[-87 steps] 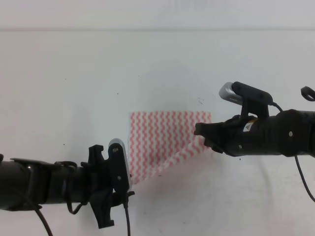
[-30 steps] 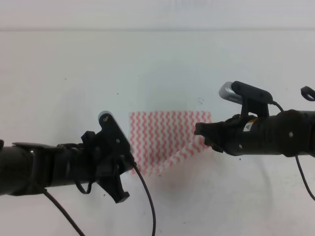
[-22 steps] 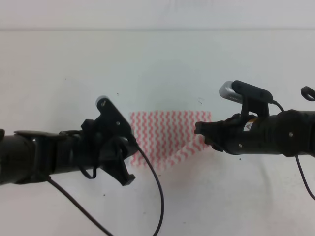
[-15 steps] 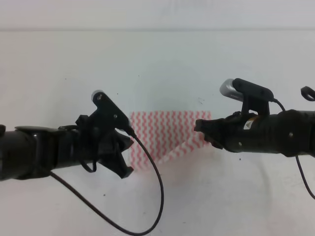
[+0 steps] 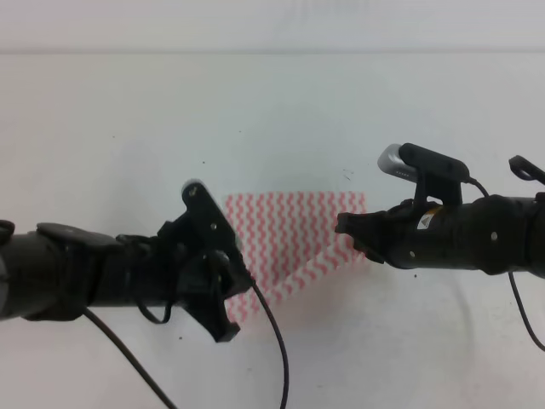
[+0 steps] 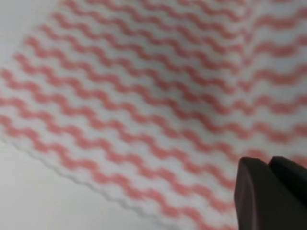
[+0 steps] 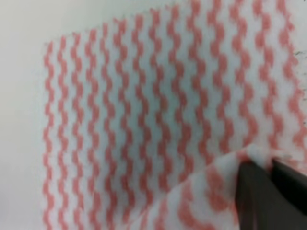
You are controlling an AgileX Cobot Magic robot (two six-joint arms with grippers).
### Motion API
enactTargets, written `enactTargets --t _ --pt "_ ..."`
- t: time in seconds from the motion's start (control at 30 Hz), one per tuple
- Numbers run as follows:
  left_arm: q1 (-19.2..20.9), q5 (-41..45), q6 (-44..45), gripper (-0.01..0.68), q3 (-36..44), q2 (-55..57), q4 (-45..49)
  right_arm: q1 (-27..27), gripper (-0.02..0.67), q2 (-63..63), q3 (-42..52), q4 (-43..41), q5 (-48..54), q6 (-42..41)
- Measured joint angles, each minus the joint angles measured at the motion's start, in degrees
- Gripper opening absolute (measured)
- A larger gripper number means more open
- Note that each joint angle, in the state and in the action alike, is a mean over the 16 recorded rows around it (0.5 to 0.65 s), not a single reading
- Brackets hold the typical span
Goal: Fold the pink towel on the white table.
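Note:
The pink towel (image 5: 285, 234) lies mid-table on the white table (image 5: 272, 111), its near-right part folded up into a diagonal flap. My left gripper (image 5: 243, 288) is at the towel's near-left corner. In the left wrist view its fingers (image 6: 254, 191) are pressed together against the striped cloth (image 6: 144, 96), which fills most of the view. My right gripper (image 5: 347, 230) is at the towel's right edge. In the right wrist view its fingers (image 7: 254, 191) are shut on a raised fold of the towel (image 7: 144, 120).
A black cable (image 5: 277, 358) loops from the left wrist down over the table's near side. Both dark arms lie low over the table, left (image 5: 77, 277) and right (image 5: 477, 234). Bare table shows at the left in the right wrist view (image 7: 24, 57).
My left gripper rose and swung away from the front edge, then came back down and right; the towel's near-left corner moved with it. The right gripper stayed almost still.

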Motion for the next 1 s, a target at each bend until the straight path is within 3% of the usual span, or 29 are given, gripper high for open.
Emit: enactTargets --t 0.3,0.4,1.0 --pt "-0.3 3.5 -4.9 0.328 1.3 -0.2 9.0 0.0 -0.017 0.0 0.0 -0.1 -0.3 0.0" --pt "-1.0 2.3 -4.3 0.373 1.7 -0.3 10.2 0.0 -0.017 -0.1 0.0 -0.1 -0.3 0.0" --pt "-10.8 -16.5 -3.1 0.362 5.8 -1.8 9.8 0.0 -0.017 0.2 0.0 -0.2 0.5 -0.1"
